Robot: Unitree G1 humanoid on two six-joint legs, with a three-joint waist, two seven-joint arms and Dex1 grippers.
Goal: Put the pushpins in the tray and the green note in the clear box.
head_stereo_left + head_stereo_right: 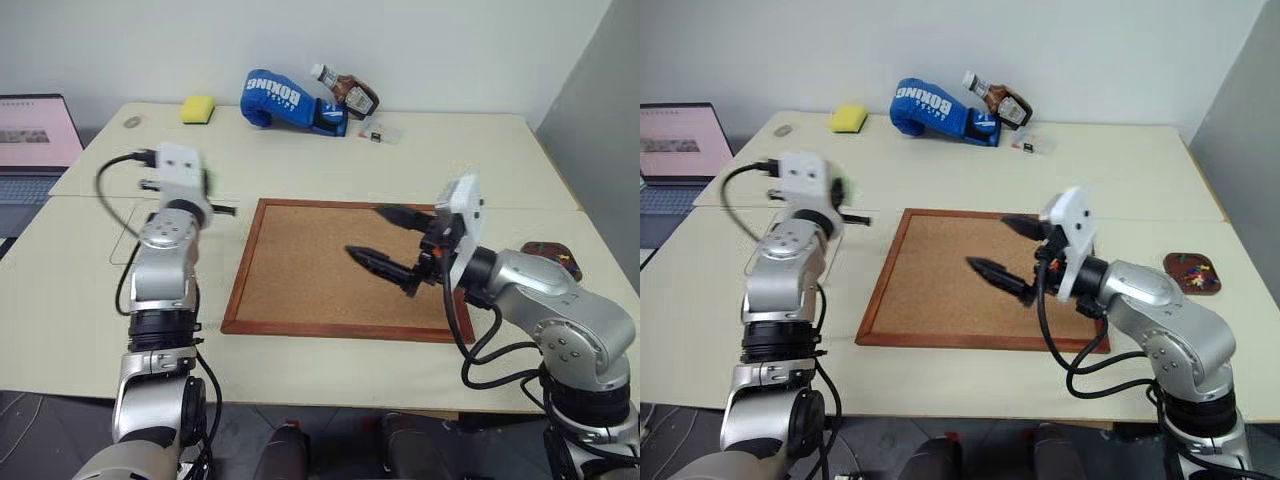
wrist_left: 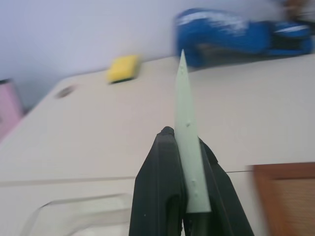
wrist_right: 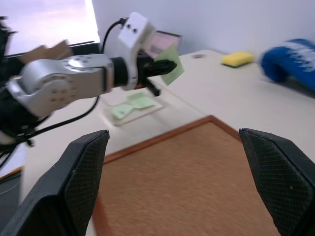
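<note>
We see the left claw shut tight on the green note, which stands up on its edge between the two black fingers. The left claw is held up in the air on the left side of the worktop, above the clear box. The clear box lies on the worktop left of the corkboard, and two more green papers lie inside it.

Our right claw is wide open and holds nothing. It hangs over the right part of the corkboard, pointing left.

The tray sits far to the right on the worktop, with tiny coloured pins in it.

At the far edge we see a yellow sponge, a blue boxing glove and a bottle.
</note>
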